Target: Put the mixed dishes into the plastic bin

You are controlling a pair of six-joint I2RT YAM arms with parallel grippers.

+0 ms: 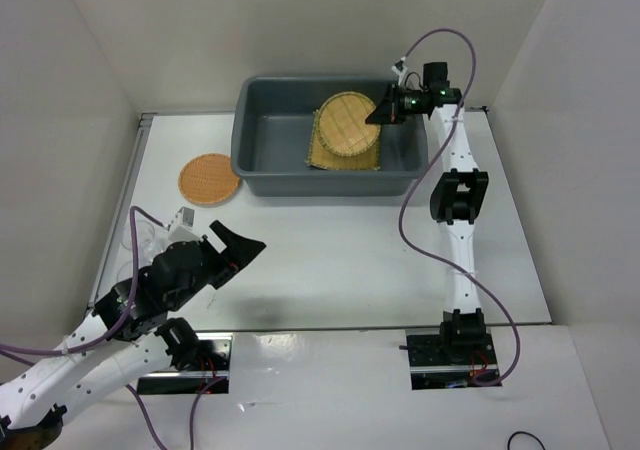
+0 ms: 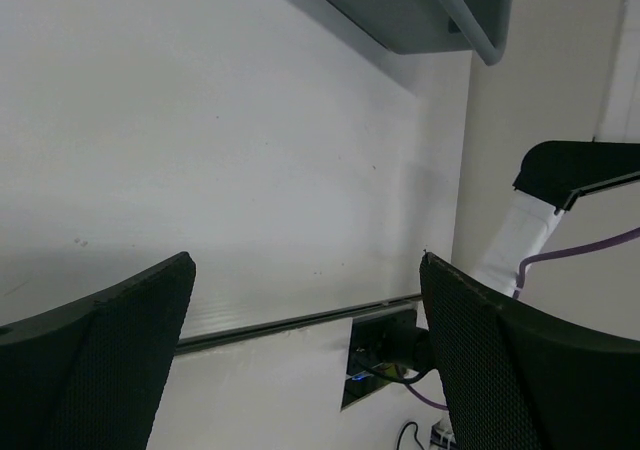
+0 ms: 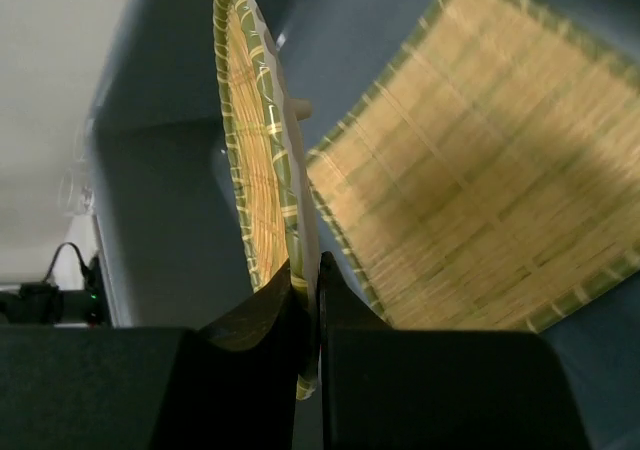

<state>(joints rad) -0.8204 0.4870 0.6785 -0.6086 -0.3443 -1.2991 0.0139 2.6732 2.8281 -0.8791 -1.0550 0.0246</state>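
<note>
right gripper [image 1: 385,110] is pinching the yellow tray [image 1: 348,123] by its rim, tilted over the mat [image 1: 322,158] inside the bin [image 1: 330,184]. next i'd just lower and let go. left gripper [image 1: 232,242] sits spread wide, so the orange tray [image 1: 209,179] is probably its job.

No legible text, label, brand, number or sign appears in any view, on the dishes, bin, arms or surface.

Mat [image 1: 335,162]: upper part covered by the yellow tray [image 1: 348,122].
Bin [image 2: 420,10]: cut off by the top edge, left wrist view.
Glasses [image 1: 148,238]: faint, partly behind the left arm [image 1: 170,275].
</note>
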